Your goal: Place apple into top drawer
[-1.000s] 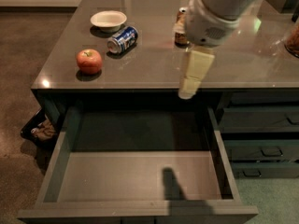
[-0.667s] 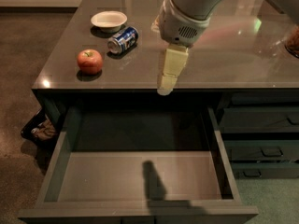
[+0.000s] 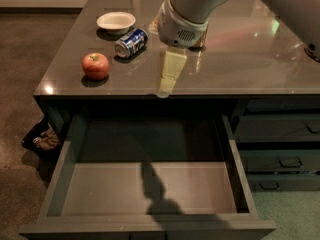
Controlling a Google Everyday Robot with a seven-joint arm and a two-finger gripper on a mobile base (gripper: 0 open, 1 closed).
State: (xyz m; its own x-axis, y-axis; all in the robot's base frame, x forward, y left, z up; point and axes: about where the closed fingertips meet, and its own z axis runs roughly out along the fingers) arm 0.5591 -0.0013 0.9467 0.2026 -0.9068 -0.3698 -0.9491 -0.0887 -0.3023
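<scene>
The apple [image 3: 95, 65] is small and red-orange and sits on the grey countertop [image 3: 240, 69] near its front left corner. The top drawer [image 3: 150, 190] is pulled wide open below the counter's front edge, and its flat grey bottom holds nothing. My gripper [image 3: 164, 89] hangs from the pale arm [image 3: 187, 14] above the counter's front edge, about mid-width. It is to the right of the apple, well apart from it, and holds nothing that I can see. Its shadow falls on the drawer bottom.
A blue soda can [image 3: 131, 42] lies on its side behind and to the right of the apple. A white bowl [image 3: 116, 21] stands behind the can. Narrower handled drawers [image 3: 280, 161] are shut at the right. A dark bag [image 3: 42, 139] sits on the floor at the left.
My arm and gripper have moved left along the counter's front edge, closer to the apple. The apple, can, bowl and drawer have not moved.
</scene>
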